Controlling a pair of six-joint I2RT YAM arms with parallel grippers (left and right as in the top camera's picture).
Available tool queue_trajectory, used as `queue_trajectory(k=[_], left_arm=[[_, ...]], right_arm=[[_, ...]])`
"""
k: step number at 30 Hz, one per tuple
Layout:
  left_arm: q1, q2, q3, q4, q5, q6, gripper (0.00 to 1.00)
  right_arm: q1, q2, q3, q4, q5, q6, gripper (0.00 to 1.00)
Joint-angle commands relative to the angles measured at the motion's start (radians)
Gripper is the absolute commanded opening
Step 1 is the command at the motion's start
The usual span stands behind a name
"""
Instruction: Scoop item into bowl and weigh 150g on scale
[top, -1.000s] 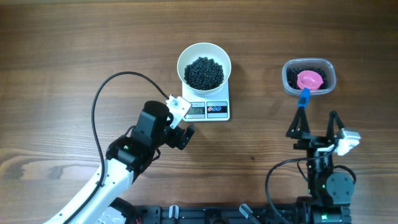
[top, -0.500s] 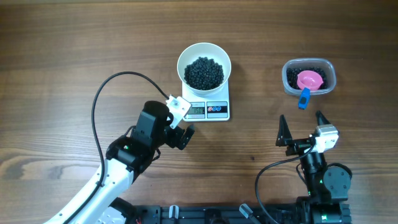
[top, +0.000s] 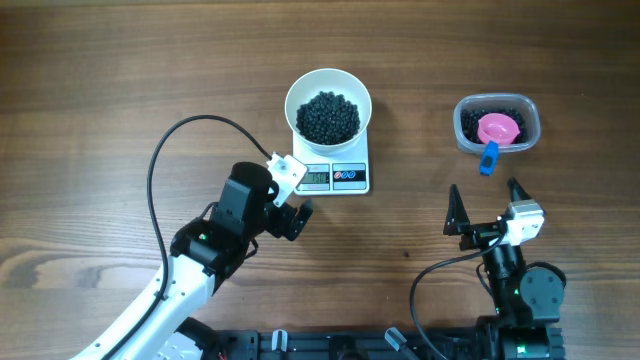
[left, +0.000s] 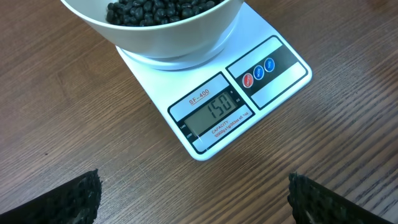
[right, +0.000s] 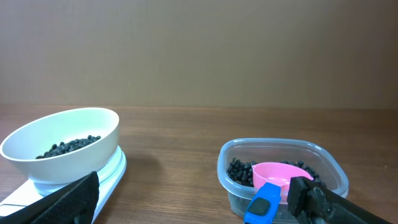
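Hovering wide open and empty just short of the scale (left: 273, 81), the left gripper (left: 196, 202) faces a display (left: 214, 112) reading 150. On the scale sits the white bowl (top: 328, 74) of black beans (top: 328, 117). Farther right, the pink scoop (top: 498, 128) lies in the clear tub (top: 531, 125); the right gripper (top: 484, 200) gapes empty nearby.
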Motion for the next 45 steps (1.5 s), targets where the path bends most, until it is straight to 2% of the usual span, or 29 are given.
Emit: queue_trajectory(k=[1,29,36,40,45], left_arm=[[0.009,0.0,-0.003,0.002,-0.006,0.005,1.0],[0.009,-0.041,-0.003,-0.053,0.002,0.005,1.0],[0.018,-0.216,-0.003,-0.141,0.001,0.005,1.0],[0.085,-0.356,-0.005,-0.183,0.002,0.0,1.0],[0.207,-0.568,-0.087,-0.16,0.006,-0.074,1.0]], right_arm=[[0.007,-0.013,-0.002,0.002,-0.018,-0.013,1.0],[0.007,-0.013,-0.002,0.002,-0.019,-0.013,1.0],[0.007,-0.013,-0.002,0.002,-0.018,-0.013,1.0],[0.007,-0.013,-0.002,0.002,-0.018,-0.013,1.0],[0.007,-0.013,-0.002,0.002,-0.018,-0.013,1.0]])
